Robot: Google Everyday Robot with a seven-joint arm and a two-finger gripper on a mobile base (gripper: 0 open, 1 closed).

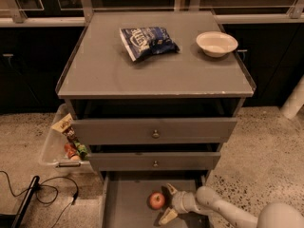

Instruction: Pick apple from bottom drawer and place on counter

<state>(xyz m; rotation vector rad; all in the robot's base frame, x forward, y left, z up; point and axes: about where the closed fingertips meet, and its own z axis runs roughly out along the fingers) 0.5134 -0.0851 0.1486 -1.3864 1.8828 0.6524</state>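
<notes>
Your end effector (167,203) sits low inside the deep grey metal bottom drawer (126,205). Its two fingers are spread wide, one nearer the cabinet and one nearer the camera, and they hold nothing. The small round red apple (156,200) rests on the drawer floor just beside the fingertips, on their left, and seems not yet to be between them.

The step in hand is the grasp. Ease forward until the apple sits centred in the gap before you close. Closing early would likely nudge it away, since a round fruit rolls easily on a flat metal floor. Close gently and evenly.

For the lift, mind the front of the middle grey drawer (155,161) just overhead: draw back out first, then rise. On the broad flat grey table (123,77) above, the bare patch in front of the crumpled blue snack bag (148,41) and the white bowl (216,43) looks the safest landing place.
</notes>
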